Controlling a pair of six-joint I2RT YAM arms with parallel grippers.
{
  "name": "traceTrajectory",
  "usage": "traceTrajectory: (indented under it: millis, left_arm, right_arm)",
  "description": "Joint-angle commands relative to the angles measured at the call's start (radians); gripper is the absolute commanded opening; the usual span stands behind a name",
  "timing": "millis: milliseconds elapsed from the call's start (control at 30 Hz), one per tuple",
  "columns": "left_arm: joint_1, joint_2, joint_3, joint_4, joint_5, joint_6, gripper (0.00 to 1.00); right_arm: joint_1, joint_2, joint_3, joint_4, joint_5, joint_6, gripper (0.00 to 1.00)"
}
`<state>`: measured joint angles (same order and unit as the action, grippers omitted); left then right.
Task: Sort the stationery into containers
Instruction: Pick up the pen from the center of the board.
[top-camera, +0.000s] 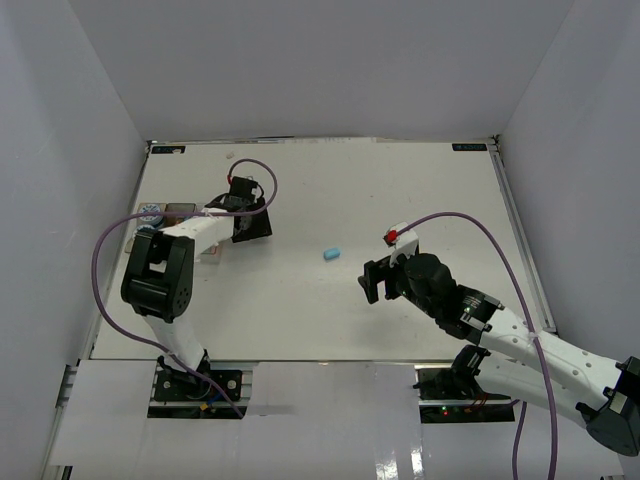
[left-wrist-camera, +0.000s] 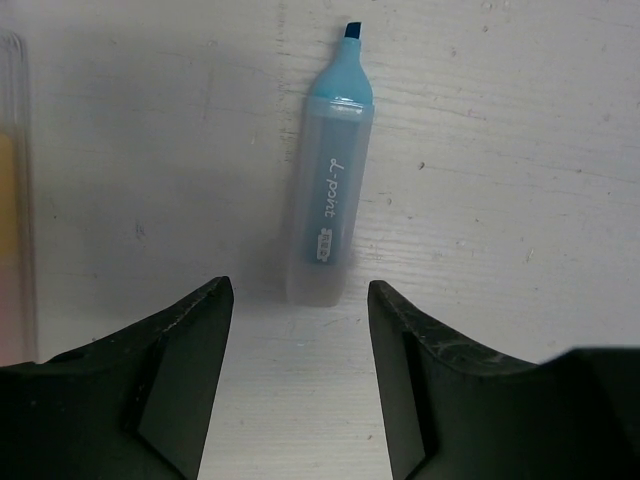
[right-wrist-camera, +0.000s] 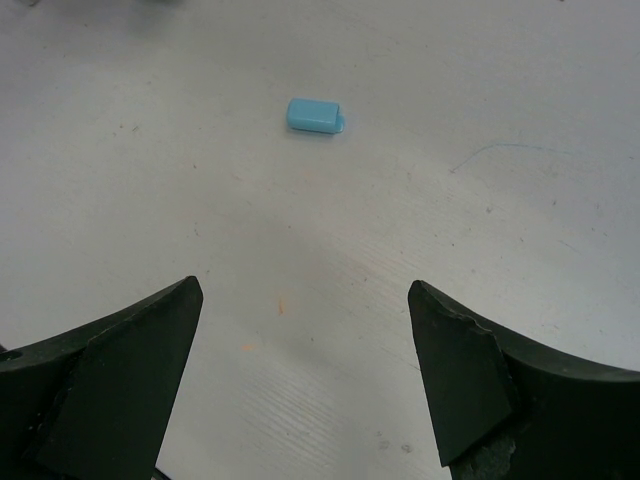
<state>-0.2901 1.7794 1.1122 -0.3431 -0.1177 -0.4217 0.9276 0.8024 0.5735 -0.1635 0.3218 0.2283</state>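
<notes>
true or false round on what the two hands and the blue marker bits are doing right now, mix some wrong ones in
1. The left hand is open. True.
2. The blue highlighter has its cap on. False: its tip is bare.
3. The blue highlighter lies flat on the table. True.
4. The right hand grips the small blue cap. False: that hand is open, and the cap lies ahead of it, apart from its fingers.
5. The small blue cap sits inside a container. False: it lies on the bare table.
</notes>
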Motion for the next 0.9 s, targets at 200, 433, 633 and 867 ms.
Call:
traceTrajectory:
  millis: [200,433,633,867]
  left_arm:
    - [-0.020,0.037,0.011,0.026,0.006,-0.014,0.58]
    - [-0.040,0.034,-0.011,0.026,0.015,-0.006,0.47]
    - [-0.070,0.008,-0.037,0.033,0.033,0.001,0.28]
    - [-0.116,-0.130,-0.084,0.073,0.110,0.014,0.13]
  right_arm:
    - [-0.006,-0.011,-0.006,0.009,0.019,0.013,0.90]
    - [-0.004,-0.005,-0.009,0.007,0.010,0.019,0.90]
    - [-0.004,0.000,0.000,0.012,-0.007,0.025,0.90]
    - [-0.006,-0.005,0.011,0.031,-0.036,0.057,0.90]
